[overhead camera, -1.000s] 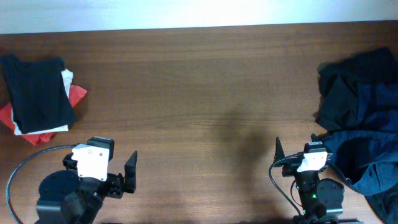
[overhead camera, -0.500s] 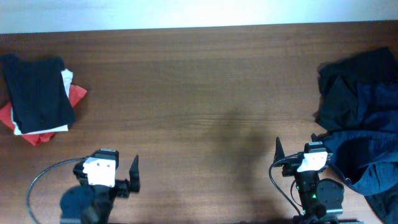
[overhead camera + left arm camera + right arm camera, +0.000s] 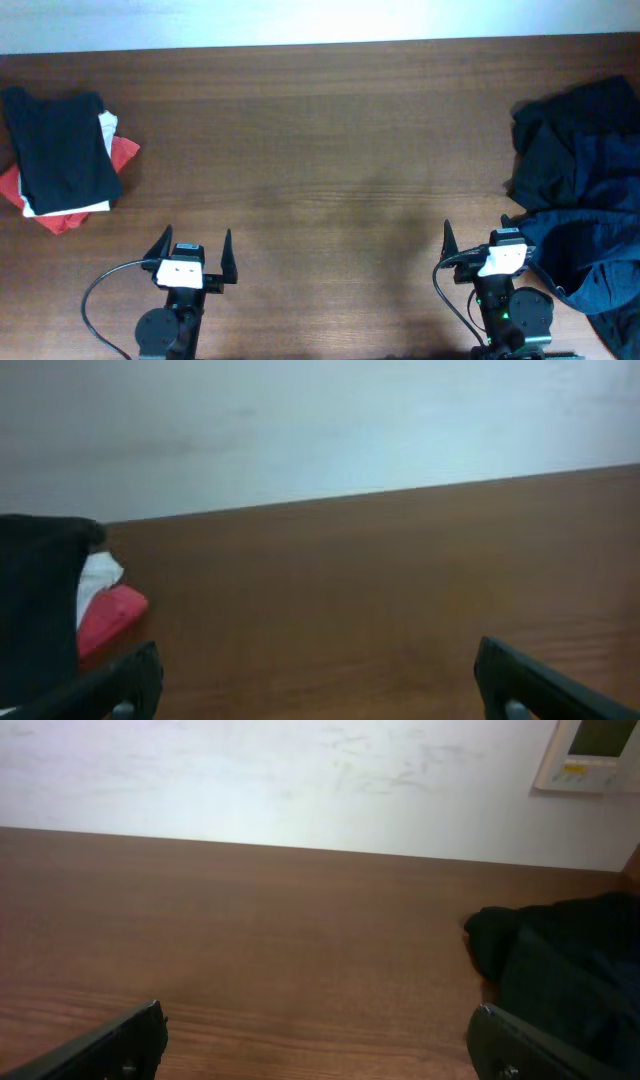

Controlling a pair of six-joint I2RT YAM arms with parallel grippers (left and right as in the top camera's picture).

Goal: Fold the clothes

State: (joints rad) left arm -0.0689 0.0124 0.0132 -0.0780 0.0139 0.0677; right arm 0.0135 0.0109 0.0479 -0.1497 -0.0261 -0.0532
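Left hand [image 3: 193,246] wide open, empty

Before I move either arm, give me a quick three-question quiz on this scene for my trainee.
1. True or false: the left hand and the right hand are both open and empty.
2. Fill in: the top garment of the folded stack is ____ in colour.
3. The unfolded heap lies nearest: A) the left hand, B) the right hand, C) the folded stack.
Key: 1 true; 2 black; 3 B.
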